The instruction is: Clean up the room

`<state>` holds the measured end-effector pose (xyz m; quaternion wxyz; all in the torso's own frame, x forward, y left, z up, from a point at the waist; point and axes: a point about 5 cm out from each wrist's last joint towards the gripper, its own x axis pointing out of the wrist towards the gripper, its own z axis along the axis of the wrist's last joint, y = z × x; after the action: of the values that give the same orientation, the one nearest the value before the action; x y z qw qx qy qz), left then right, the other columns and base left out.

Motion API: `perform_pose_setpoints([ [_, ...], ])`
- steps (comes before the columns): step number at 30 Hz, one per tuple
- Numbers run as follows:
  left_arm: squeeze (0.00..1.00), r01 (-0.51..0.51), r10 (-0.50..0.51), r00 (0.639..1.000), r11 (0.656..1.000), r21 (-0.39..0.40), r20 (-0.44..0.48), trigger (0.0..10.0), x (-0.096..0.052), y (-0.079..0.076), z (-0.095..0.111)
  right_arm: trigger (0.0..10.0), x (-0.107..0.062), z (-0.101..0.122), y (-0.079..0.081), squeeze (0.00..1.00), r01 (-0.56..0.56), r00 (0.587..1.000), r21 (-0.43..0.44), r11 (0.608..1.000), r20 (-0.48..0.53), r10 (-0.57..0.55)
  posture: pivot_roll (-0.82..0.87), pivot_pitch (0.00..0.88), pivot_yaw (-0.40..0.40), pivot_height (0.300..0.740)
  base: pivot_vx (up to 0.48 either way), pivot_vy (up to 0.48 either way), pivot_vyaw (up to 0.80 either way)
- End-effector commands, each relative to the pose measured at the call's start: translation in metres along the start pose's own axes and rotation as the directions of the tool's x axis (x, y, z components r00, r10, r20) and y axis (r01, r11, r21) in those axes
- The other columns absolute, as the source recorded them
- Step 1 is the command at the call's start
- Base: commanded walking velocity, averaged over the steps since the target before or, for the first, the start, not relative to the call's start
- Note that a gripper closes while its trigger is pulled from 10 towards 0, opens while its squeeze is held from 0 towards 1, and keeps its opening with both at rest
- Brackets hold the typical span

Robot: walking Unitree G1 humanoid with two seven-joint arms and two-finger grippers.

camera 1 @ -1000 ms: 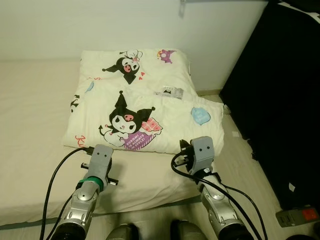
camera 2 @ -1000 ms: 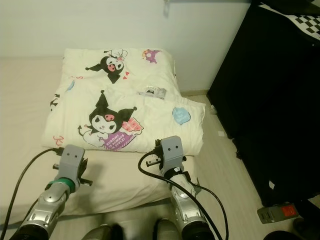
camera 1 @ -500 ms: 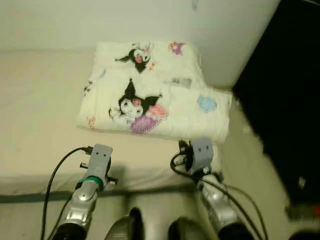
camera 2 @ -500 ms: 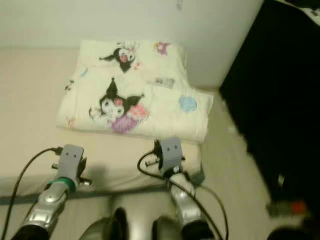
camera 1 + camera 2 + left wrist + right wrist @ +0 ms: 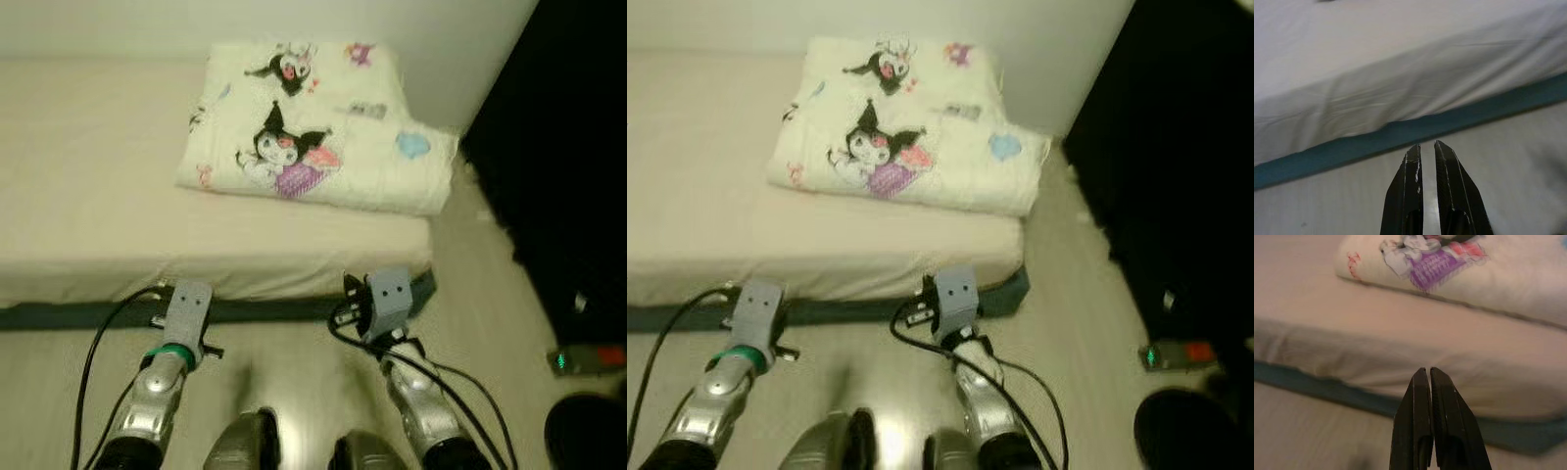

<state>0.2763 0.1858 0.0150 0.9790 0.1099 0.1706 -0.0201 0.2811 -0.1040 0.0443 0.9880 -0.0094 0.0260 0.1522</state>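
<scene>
the left gripper (image 5: 1425, 149) is held low and forward above the pale floor (image 5: 284, 362), its black fingers nearly together, grasping nothing, aimed at the cream mattress (image 5: 88, 196) edge. the right gripper (image 5: 1428, 374) is likewise held forward, fingers pressed together, empty. the folded cream cartoon-print quilt (image 5: 313, 127) lies on the mattress's far right corner.
</scene>
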Motion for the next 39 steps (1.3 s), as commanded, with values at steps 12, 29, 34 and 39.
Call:
perform_pose_setpoints([
  [12,0.0,0.046,-0.046,0.999,0.999,0.02,0.01,10.0,-0.0011,-0.0079,-0.0003,10.0,-0.0032,-0.0041,-0.0024,0.0,0.015,1.0,0.016,1.0,-0.014,-0.015,-0.08,0.087,0.021,0.705,0.274,0.0,0.0],
  [29,0.0,0.043,-0.044,0.999,0.999,0.021,0.005,10.0,-0.0008,-0.0077,-0.0008,10.0,-0.0032,-0.0044,-0.0029,0.0,0.014,1.0,0.014,1.0,-0.016,-0.014,-0.08,0.085,0.02,0.705,0.443,0.0,0.0],
  [34,0.0,0.044,-0.044,0.999,0.999,0.02,0.005,10.0,-0.0006,-0.0078,-0.0008,10.0,-0.0034,-0.0044,-0.0029,0.0,0.014,1.0,0.013,1.0,-0.016,-0.013,-0.08,0.084,0.02,0.705,0.394,0.0,0.0],
  [39,0.0,0.045,-0.045,0.999,0.999,0.02,0.006,10.0,-0.0005,-0.008,-0.0007,10.0,-0.0036,-0.0045,-0.0029,0.0,0.013,1.0,0.012,1.0,-0.017,-0.013,-0.09,0.084,0.021,0.705,0.384,0.0,0.0],
])
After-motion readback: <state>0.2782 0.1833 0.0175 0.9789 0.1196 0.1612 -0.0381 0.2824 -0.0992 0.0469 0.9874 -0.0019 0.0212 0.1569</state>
